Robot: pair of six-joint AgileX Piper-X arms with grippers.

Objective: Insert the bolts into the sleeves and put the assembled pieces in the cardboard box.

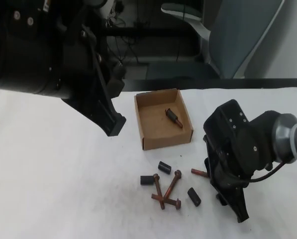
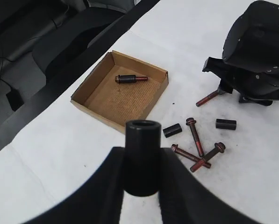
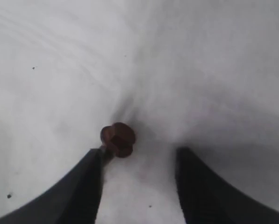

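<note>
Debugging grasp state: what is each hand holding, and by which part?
Left hand holds a black sleeve around its rear half, with the open end sticking out. Right hand holds nothing: it is open, astride a bolt lying on the bench.

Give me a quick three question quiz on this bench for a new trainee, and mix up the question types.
1. True or false: the cardboard box is empty.
2. The left gripper is shut on: A a bolt, B a sleeve, C nothing.
3. How many bolts lie on the bench outside the box?

Key:
1. False. One assembled piece lies in it.
2. B.
3. Four. One of them lies by the open right gripper.
</note>
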